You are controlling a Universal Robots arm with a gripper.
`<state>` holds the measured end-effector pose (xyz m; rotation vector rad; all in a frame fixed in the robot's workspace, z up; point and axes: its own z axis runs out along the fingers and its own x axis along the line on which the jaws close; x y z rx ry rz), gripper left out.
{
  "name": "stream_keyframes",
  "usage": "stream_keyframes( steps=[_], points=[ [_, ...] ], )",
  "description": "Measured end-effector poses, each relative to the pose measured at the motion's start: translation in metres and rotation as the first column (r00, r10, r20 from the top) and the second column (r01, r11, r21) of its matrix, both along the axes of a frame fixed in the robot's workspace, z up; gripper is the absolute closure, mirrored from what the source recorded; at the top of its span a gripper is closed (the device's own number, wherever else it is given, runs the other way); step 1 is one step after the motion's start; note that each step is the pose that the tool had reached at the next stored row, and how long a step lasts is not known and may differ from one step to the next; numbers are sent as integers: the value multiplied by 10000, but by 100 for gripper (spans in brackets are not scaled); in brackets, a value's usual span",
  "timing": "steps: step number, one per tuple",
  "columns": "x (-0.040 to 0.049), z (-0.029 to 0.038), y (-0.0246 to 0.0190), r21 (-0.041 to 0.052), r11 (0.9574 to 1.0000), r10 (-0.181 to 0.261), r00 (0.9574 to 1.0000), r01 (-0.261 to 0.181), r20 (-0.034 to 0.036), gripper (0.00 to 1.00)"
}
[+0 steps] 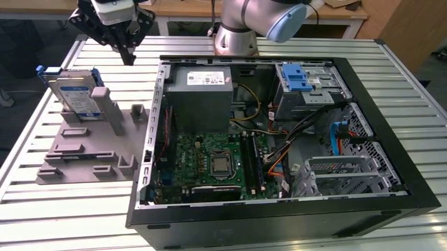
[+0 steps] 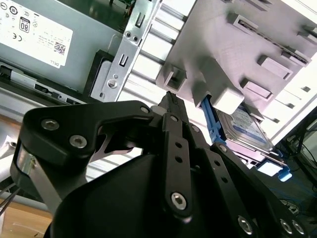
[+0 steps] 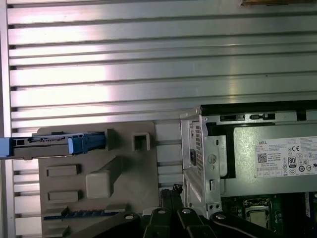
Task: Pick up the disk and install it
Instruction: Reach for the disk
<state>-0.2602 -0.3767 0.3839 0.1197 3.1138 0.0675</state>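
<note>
The pincer (image 1: 129, 59) hangs above the slatted tabletop (image 1: 63, 212) with its fingers pressed together and nothing between them. In the exterior view the disk (image 1: 73, 95) is at about eight o'clock from the pincer, near it but not touching. The disk stands on edge in a grey holder (image 1: 84, 157) on the tabletop. The open computer case (image 1: 391, 157) lies at about four o'clock from the pincer.
</note>
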Motion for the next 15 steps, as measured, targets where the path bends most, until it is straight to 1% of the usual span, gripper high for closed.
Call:
stream_keyframes(
  steps=[9, 15],
  points=[
    [-4, 0, 0, 0, 10000, 0, 10000, 0, 0, 89],
    [-36, -1, 0, 0, 10000, 0, 10000, 0, 0, 89]
  ],
)
